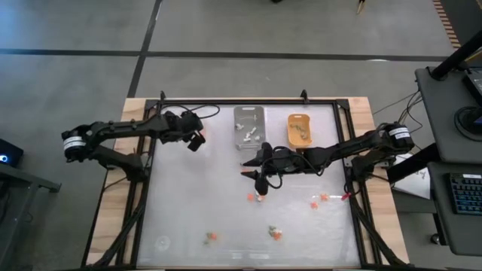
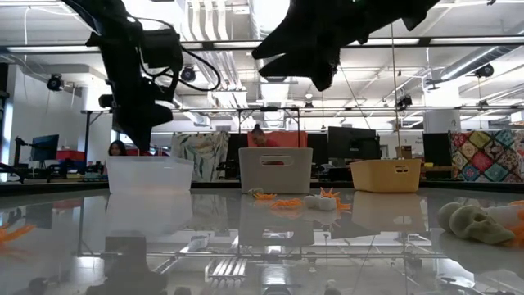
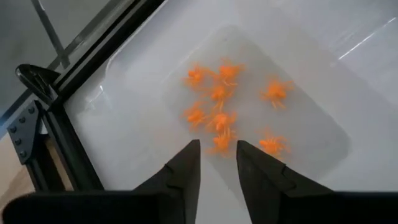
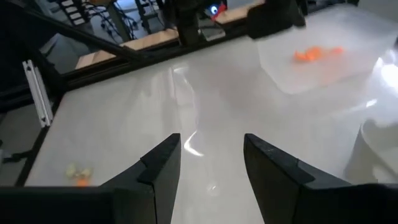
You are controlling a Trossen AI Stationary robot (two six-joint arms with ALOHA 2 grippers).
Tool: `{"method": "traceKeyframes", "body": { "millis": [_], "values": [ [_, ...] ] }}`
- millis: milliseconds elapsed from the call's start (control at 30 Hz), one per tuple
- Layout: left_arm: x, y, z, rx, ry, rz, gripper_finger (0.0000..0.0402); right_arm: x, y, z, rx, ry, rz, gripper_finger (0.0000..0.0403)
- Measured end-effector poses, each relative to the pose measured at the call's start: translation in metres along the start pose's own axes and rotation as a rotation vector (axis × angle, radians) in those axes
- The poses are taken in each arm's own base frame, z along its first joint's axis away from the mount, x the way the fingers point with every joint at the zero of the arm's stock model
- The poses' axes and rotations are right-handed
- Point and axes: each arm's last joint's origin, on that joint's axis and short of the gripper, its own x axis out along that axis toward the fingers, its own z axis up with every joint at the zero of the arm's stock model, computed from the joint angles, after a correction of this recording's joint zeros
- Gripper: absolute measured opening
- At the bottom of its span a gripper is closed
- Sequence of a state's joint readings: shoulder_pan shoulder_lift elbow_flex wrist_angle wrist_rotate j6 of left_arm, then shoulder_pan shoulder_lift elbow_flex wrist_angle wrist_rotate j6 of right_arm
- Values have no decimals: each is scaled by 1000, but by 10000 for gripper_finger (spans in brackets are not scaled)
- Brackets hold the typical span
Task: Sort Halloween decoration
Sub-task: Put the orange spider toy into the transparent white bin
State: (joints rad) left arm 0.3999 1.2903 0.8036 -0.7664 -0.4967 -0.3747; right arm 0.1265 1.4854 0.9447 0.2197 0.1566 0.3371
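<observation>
Your left pincer (image 3: 217, 163) hangs narrowly parted, empty, over the clear tray (image 3: 323, 118) at eleven o'clock, holding spiky orange trinkets (image 3: 219, 119). Right pincer (image 4: 208, 155), wide, empty, hovers mid-counter (image 1: 188, 203).

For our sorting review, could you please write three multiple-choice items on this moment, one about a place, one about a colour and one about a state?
1. Where is the left gripper?
A. Above the clear tray
B. Above the yellow tray
C. Over the table's near edge

2. What colour are the trinkets in the clear tray?
A. White
B. Orange
C. Tan

3. How does the right gripper stand?
A. Shut on a trinket
B. Shut, empty
C. Open, empty

Answers:
1 A: its wrist view looks straight down into the clear tray.
2 B: the orange trinkets lie clustered inside it.
3 C: its fingers stand apart with only bare table between them.
</observation>
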Motion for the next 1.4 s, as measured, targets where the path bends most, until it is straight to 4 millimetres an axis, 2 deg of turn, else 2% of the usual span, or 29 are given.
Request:
{"method": "traceKeyframes", "body": {
  "millis": [167,367,633,833,1100,1400],
  "values": [
    [-12,-15,-2,11,-70,-70,91,-2,-1,-5,130,71,2,166],
    [-35,-50,-4,67,-237,-217,91,-1,0,-11,298,189,69,165],
    [-62,-81,-17,131,-403,-306,91,-5,0,-9,385,468,-128,150],
    [-70,-89,-25,163,-419,-338,91,4,2,-8,403,588,-235,139],
    [-78,-92,-32,176,-460,-320,91,38,2,-10,382,637,-313,141],
    [-103,-86,-45,220,-520,-394,91,73,-8,-11,311,675,-390,141]
  ]
}}
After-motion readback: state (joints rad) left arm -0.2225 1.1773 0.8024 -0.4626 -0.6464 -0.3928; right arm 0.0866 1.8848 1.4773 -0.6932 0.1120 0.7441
